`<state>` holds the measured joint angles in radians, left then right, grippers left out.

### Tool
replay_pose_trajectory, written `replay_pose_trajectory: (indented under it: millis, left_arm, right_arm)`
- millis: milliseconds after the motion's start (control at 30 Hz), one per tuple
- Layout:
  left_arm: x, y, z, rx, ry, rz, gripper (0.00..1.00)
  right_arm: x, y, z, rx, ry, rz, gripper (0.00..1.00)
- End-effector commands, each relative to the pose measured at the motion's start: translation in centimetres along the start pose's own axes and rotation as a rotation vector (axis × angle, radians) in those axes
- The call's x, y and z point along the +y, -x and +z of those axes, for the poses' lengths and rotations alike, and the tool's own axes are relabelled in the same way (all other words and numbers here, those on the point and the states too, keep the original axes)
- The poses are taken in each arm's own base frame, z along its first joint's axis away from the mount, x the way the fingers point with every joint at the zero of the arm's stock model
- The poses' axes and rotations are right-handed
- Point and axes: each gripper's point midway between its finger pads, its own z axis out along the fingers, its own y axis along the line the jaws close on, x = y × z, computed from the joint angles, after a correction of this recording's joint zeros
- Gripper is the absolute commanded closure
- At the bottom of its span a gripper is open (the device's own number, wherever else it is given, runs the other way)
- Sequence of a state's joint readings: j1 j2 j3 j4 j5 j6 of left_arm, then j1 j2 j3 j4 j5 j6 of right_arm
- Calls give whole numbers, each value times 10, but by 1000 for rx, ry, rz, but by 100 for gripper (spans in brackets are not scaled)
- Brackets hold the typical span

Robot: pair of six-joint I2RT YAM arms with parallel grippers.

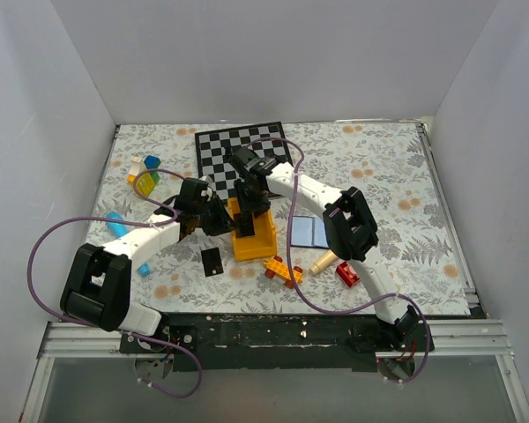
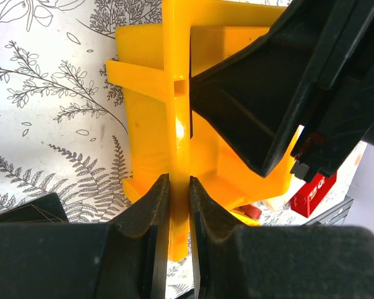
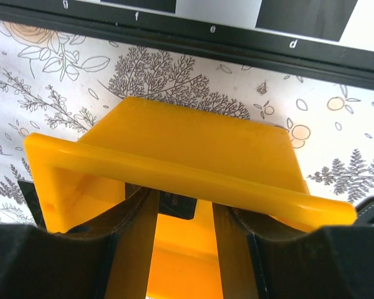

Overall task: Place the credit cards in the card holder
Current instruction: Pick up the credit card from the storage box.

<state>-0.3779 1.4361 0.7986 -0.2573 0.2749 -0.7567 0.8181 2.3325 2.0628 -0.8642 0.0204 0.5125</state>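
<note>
The left hand [image 2: 179,187] pinches a wall of the yellow plastic bin [image 2: 146,124], steadying it. The right hand [image 3: 184,215], fingers [image 3: 136,224] spread, reaches inside around a dark flat item [image 3: 177,205], likely a card. A thin black credit card [image 1: 212,262] lies left of the bin, and the open blue-grey card holder [image 1: 309,231] lies right of it. Next: close, lift, carry across.

Bright even light, soft shadows, glare on yellow bin [image 2: 181,132], foreground blurred
</note>
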Motion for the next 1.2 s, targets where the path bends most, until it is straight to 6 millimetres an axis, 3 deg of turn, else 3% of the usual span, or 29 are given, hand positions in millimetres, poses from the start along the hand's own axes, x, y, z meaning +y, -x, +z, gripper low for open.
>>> replay_pose_trajectory:
  millis: [0,867,1167]
  left_arm:
    - [-5,5,-4,-16,-10,17,100]
    - [-12,8,-5,-17,-26,18,100]
    - [-10,6,-4,-13,-22,17,100]
  right_arm:
    - [-17,1,0,21,-73,-10,52]
    - [-12,-13,22,89,-37,-7,51]
    - [-4,-15,21,90,17,1,51]
